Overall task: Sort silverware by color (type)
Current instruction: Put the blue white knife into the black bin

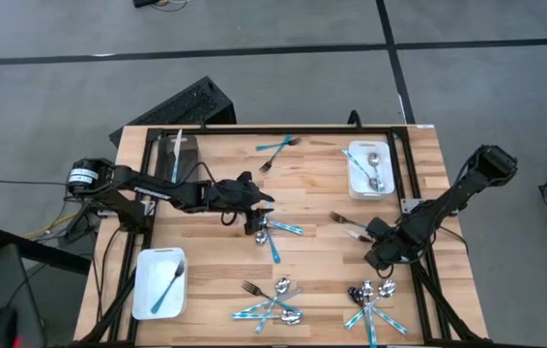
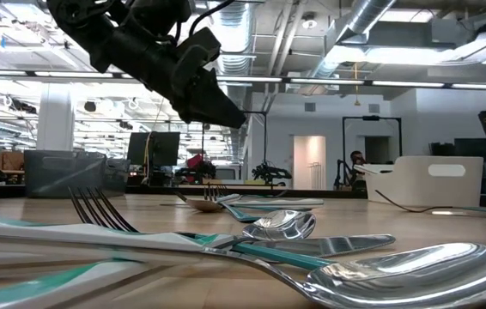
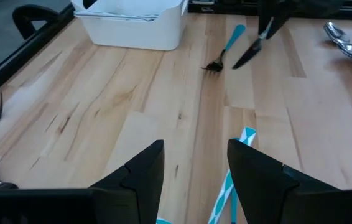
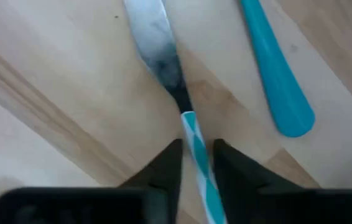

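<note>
A knife (image 4: 163,59) with a teal-and-white striped handle lies on the bare wood of the table (image 1: 322,193), and the right gripper (image 4: 193,163) sits right over it, its two dark fingers close on either side of the handle — pressed in around it, though whether they actually clamp it I cannot tell. Just beside the knife lies a plain teal handle (image 4: 275,74). In the high view this gripper (image 1: 382,253) is at the right side of the table, near a fork (image 1: 347,223) lying just toward the middle.

The rest of the silverware is scattered in groups: a cluster of forks and spoons (image 1: 273,302) at the near edge, another cluster (image 1: 372,302) to its right, two teal-handled forks (image 1: 278,145) at the far edge, and a few pieces (image 1: 275,232) in the middle.

The left gripper (image 1: 254,205) hovers above those middle pieces with its fingers (image 3: 138,171) apart and nothing between them — a teal-and-white handle (image 3: 229,180) shows on the wood below.

A white bin (image 1: 370,166) at the far right holds silver pieces, another white bin (image 1: 159,282) at the near left holds one teal-handled piece, and a dark bin (image 1: 179,159) stands at the far left.
</note>
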